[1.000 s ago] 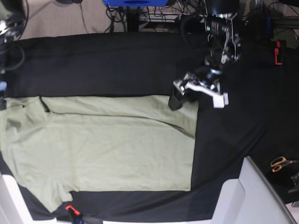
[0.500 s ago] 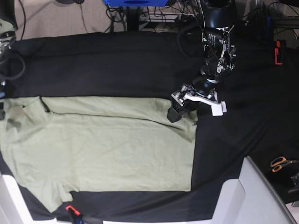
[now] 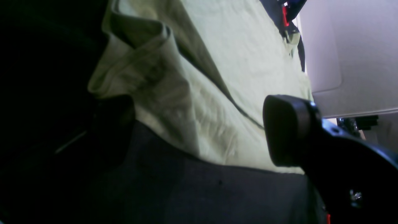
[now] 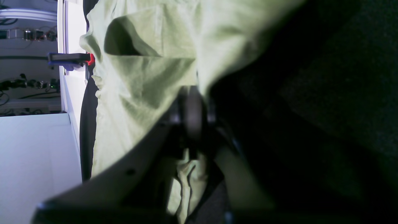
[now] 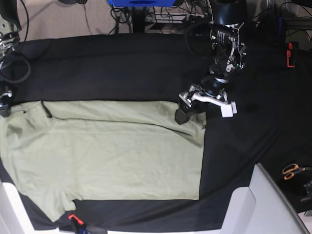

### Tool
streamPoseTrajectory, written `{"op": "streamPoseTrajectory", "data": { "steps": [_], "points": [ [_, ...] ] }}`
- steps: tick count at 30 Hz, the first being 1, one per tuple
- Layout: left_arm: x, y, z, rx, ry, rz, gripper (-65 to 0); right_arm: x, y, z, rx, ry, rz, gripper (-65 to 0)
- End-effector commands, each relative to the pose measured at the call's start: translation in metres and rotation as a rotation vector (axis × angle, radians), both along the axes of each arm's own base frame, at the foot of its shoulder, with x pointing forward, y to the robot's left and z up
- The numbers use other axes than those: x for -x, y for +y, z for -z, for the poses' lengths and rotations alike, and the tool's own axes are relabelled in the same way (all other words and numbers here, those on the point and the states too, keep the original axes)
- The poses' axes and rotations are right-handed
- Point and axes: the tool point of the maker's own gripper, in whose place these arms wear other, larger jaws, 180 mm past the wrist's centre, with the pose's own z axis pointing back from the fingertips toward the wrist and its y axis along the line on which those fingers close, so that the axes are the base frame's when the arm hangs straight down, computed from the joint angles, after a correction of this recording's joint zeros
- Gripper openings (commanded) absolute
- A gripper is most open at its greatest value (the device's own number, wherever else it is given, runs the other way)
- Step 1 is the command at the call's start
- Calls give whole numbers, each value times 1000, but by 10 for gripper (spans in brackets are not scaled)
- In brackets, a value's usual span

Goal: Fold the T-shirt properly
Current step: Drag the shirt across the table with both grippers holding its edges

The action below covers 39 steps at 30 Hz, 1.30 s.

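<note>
The T-shirt [image 5: 107, 151] runs off the base view's left edge, sleeve cut off.

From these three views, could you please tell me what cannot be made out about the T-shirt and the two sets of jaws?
- Right jaws, right wrist view: blurred and dark; fabric contact unclear. Base view: cut off by left edge.
- Left jaws, left wrist view: the second finger is lost in shadow over the black table cloth.
- T-shirt, base view: left edge cuts off the sleeve; neck label not visible.
</note>
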Motion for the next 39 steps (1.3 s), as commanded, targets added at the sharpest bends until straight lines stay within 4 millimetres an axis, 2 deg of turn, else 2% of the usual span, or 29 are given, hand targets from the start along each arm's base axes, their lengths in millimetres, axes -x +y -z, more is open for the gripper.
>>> {"op": "streamPoseTrajectory", "data": {
  "steps": [1, 8, 11, 15, 17, 23, 28, 32, 39],
  "points": [
    [20, -1, 17, -35, 94, 32, -12, -10, -16, -19, 38, -50, 16, -650],
    [47, 20, 8, -98, 136, -82, -12, -10, -16, -19, 37, -50, 15, -650],
    [41, 24, -7, -109, 92, -93, -12, -10, -16, -19, 37, -50, 15, -650],
    [38, 51, -11, -105, 84, -204, -12, -7, -17, -17, 39, -43, 14, -650],
    [27, 59, -15, -100, 68, -230, -12, -6, -18, -17, 40, -40, 12, -650],
    [13, 49, -2, -58, 94, -226, -12, -5, -12, -14, 12, -24, -18, -650],
    [9, 22, 7, -35, 117, -161, -12, -5, -12, -14, 12, -24, -18, -650],
    [3, 8, 4, -25, 104, -129, -12, -5, -12, -14, 12, -24, -18, -650],
    [-2, 3, 1, -12, 94, -133, -12, -5, -12, -14, 12, -24, -20, -650]
  ]
}}
